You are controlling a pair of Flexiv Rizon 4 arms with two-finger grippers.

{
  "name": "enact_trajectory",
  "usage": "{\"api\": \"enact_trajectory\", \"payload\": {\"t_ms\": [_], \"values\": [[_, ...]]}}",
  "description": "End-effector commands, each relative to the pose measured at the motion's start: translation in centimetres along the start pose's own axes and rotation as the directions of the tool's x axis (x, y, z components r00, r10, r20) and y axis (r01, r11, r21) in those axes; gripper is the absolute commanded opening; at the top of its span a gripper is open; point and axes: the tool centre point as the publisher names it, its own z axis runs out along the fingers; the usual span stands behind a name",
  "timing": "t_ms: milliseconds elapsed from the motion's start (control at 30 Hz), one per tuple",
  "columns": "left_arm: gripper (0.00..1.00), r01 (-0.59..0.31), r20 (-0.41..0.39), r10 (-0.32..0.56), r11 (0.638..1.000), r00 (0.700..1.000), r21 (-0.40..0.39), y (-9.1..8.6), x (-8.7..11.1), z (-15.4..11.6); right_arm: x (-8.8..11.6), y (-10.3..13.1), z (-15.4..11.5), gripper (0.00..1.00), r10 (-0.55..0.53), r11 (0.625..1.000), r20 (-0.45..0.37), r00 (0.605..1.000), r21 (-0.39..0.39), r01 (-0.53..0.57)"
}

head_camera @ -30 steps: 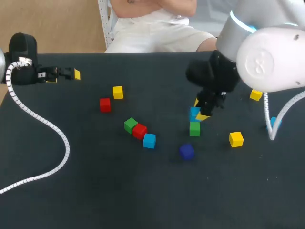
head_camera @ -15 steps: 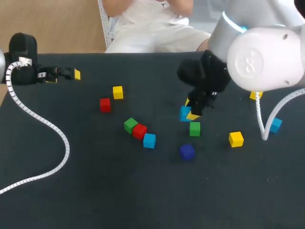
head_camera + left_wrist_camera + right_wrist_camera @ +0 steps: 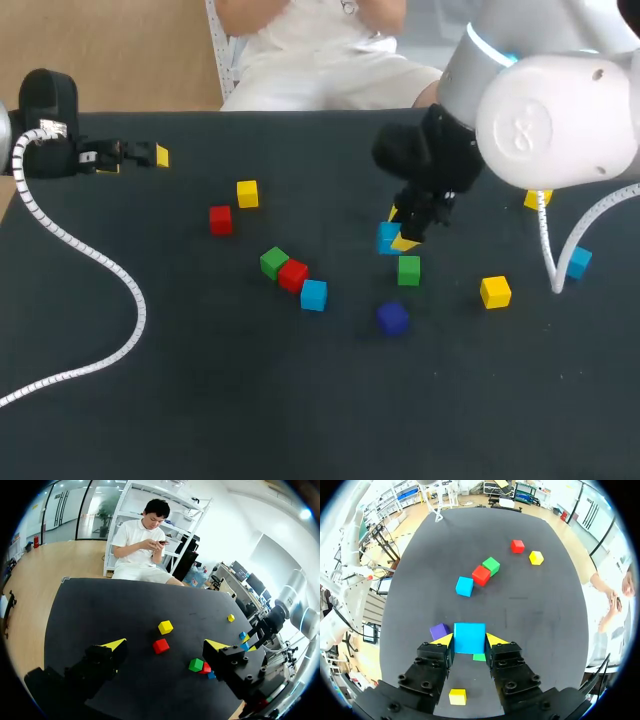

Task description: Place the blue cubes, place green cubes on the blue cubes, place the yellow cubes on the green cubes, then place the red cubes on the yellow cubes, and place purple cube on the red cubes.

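Observation:
My right gripper [image 3: 397,230] is shut on a blue cube [image 3: 469,637] and holds it above the table, just over and behind a green cube [image 3: 408,269]. A purple cube [image 3: 392,318] lies in front of that green one. Another blue cube [image 3: 314,294] sits by a touching red cube [image 3: 293,274] and green cube [image 3: 273,262]. A third blue cube [image 3: 577,262] is at the right. A red cube [image 3: 220,219] and a yellow cube [image 3: 247,193] lie farther left. Far left at the back, my left gripper [image 3: 140,156] stands open and holds nothing.
A yellow cube [image 3: 495,291] lies right of the green one, and another yellow cube [image 3: 537,199] shows partly behind my right arm. My left arm's white coiled cable [image 3: 100,265] trails across the table's left side.
My right gripper carried the blue cube a little to the left, then stopped; the blue cube at the right came into full view. The left arm has not moved.

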Motion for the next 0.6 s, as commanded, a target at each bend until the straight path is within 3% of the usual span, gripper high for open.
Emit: {"api": "enact_trajectory", "payload": {"t_ms": [33, 333, 600], "values": [[1.0, 0.002, -0.007, -0.002, 1.0, 1.0, -0.01, -0.2, -0.1, 0.0, 1.4, 0.1, -0.1, 0.0, 0.035, 0.999, -0.014, 0.999, 0.015, -0.035], [1.0, 0.002, -0.007, -0.002, 1.0, 1.0, -0.01, -0.2, -0.1, 0.0, 0.5, -1.1, 1.8, 0.0, 0.034, 0.999, -0.036, 0.999, 0.001, -0.034], [1.0, 0.002, -0.007, -0.002, 1.0, 1.0, -0.01, -0.2, -0.1, 0.0, -0.7, -0.1, 3.4, 0.0, 0.017, 0.998, -0.057, 0.998, -0.056, -0.02]]}}
